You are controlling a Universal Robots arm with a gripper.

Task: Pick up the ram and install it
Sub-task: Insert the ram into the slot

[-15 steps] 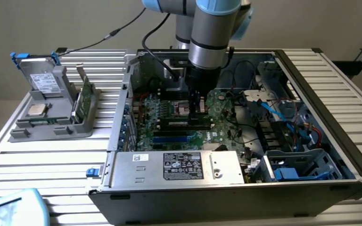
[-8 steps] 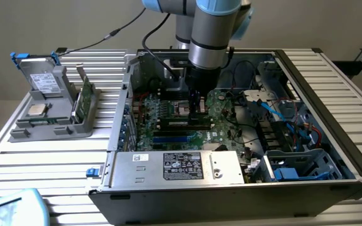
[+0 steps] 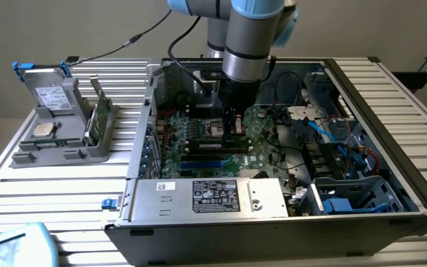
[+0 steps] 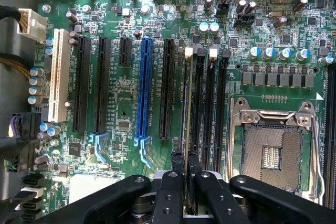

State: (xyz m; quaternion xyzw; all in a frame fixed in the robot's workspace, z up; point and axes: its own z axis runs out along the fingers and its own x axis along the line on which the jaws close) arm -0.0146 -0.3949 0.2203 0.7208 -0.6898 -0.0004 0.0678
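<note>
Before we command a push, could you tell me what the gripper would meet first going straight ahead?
The gripper clamps the ram edge-on; the ram would likely meet the black memory slot beneath it first, though the gap is unclear.

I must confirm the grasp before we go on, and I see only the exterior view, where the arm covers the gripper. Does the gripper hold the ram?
Observer: Yes. In the wrist view the gripper is shut on the ram, which is seen edge-on.
Operator: Over which slot is it?
Observer: It lies along the memory slot farthest from the processor socket.
Operator: Are the other memory slots free?
Observer: Yes, the three slots beside it are empty.
</note>
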